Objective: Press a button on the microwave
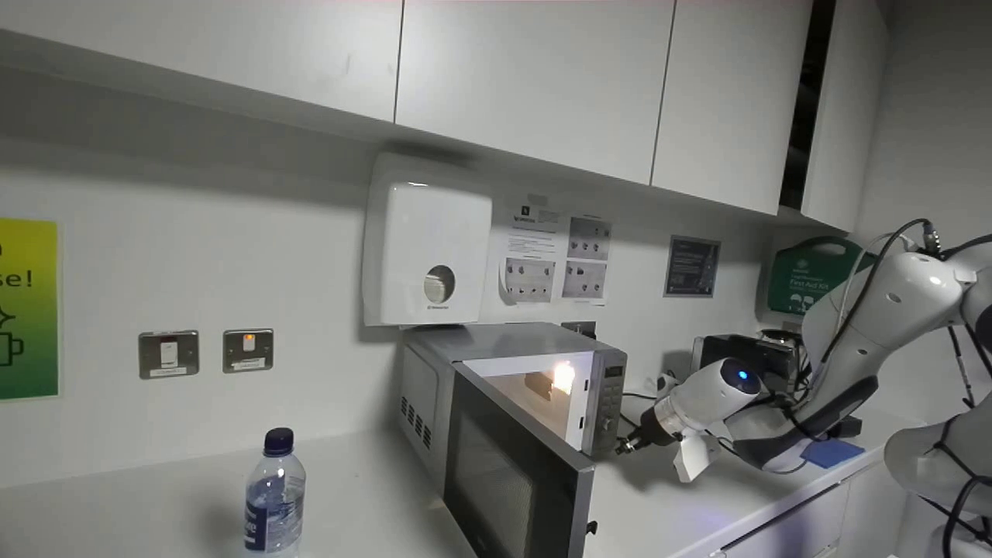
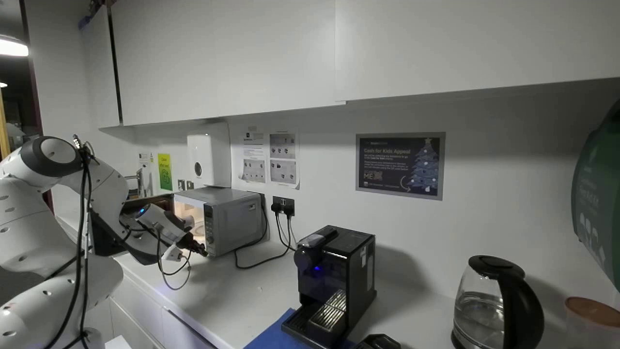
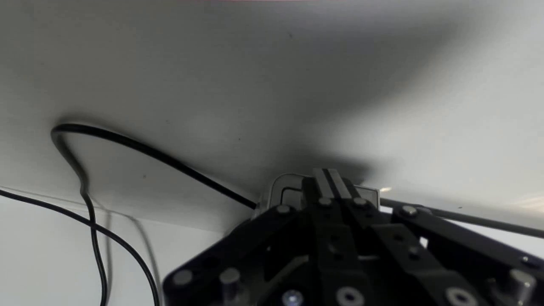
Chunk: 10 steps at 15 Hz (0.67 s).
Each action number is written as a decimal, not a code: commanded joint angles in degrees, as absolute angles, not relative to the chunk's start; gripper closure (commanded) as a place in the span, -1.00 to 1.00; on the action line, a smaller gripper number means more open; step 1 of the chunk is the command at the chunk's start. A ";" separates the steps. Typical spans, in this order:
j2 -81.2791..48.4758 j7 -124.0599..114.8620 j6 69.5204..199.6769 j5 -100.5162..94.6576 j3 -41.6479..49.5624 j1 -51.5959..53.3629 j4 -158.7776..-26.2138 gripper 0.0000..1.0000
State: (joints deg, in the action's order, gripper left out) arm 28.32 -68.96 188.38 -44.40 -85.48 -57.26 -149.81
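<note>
The microwave (image 1: 504, 339) is a silver-grey box on the counter, also seen in an exterior view (image 2: 235, 218). Its door (image 1: 496, 473) stands open toward the front and the inside is lit. The control panel (image 1: 608, 399) with its buttons and knob is beside the opening; it also shows in an exterior view (image 2: 209, 225). My gripper (image 1: 624, 447) is low beside the panel's lower end; contact cannot be told. In the wrist view, the gripper (image 3: 329, 172) is shut with nothing between its fingertips. It hides most of the microwave (image 3: 291, 196) there.
A water bottle (image 1: 275, 496) stands left of the open door. A black coffee machine (image 2: 334, 276) and a glass kettle (image 2: 479, 305) stand on the counter (image 2: 261, 291). A black cable (image 3: 127, 142) lies beside the microwave. Wall cupboards (image 1: 535, 85) hang above.
</note>
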 commanded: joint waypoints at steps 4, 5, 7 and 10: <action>36.33 -53.91 195.12 -23.48 -96.15 -66.66 -147.96 1.00; 36.88 -49.82 195.40 -18.29 -97.81 -67.39 -147.92 1.00; 38.13 -44.04 195.67 -10.91 -100.21 -68.26 -147.51 1.00; 38.94 -37.53 196.34 -3.12 -102.50 -68.53 -147.25 1.00</action>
